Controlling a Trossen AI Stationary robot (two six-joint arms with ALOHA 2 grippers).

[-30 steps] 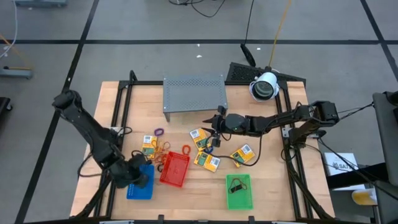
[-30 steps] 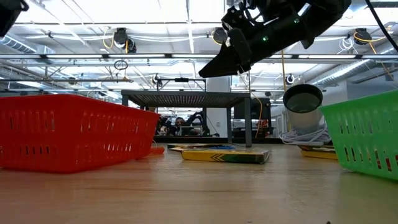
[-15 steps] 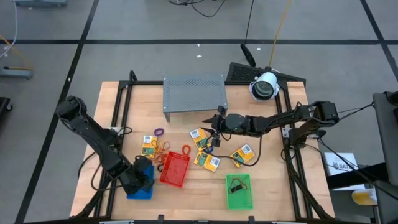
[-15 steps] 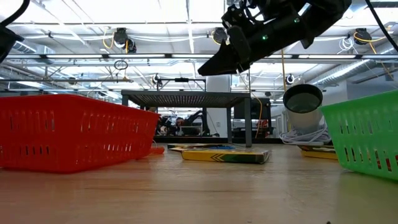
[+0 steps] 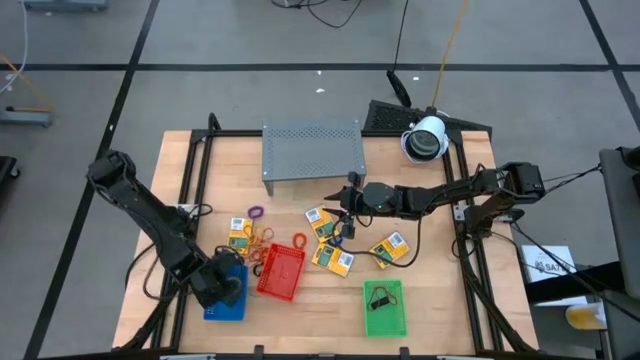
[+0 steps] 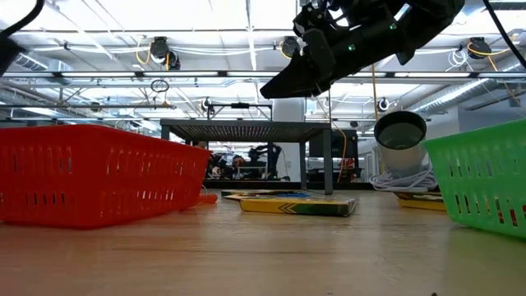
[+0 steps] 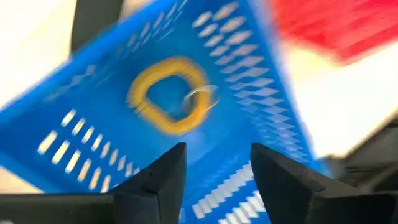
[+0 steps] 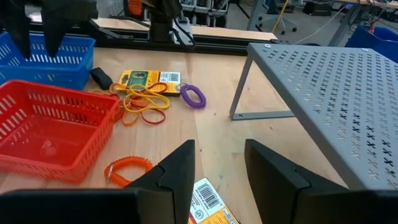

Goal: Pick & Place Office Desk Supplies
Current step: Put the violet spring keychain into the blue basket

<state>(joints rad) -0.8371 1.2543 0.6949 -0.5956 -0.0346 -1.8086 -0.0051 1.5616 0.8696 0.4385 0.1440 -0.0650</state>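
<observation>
My left gripper [image 5: 224, 285] hangs open over the blue mesh tray [image 5: 230, 305] at the table's near left. Below its fingers [image 7: 217, 152], a yellow rubber-band loop [image 7: 171, 96] lies on the tray's floor, apart from them. My right gripper [image 5: 335, 196] is open and holds nothing. It hovers near the table's middle, above the yellow-orange packets [image 5: 320, 216]. More packets [image 5: 337, 260] [image 5: 390, 247] [image 5: 239, 231] lie flat on the wood. Orange and yellow band loops [image 8: 143, 102], a purple loop [image 8: 193, 95] and an orange coil [image 8: 127, 168] lie beside the red tray [image 5: 281, 271].
The grey perforated rack [image 5: 312, 150] stands at the far middle. A green tray [image 5: 385, 308] with a dark clip [image 5: 378, 297] sits near the front edge, right of the red tray. A white camera [image 5: 425, 138] stands at the far right. Black frame rails run along both sides.
My left gripper has tipped a little steeper while staying over the blue tray. My right gripper has kept still.
</observation>
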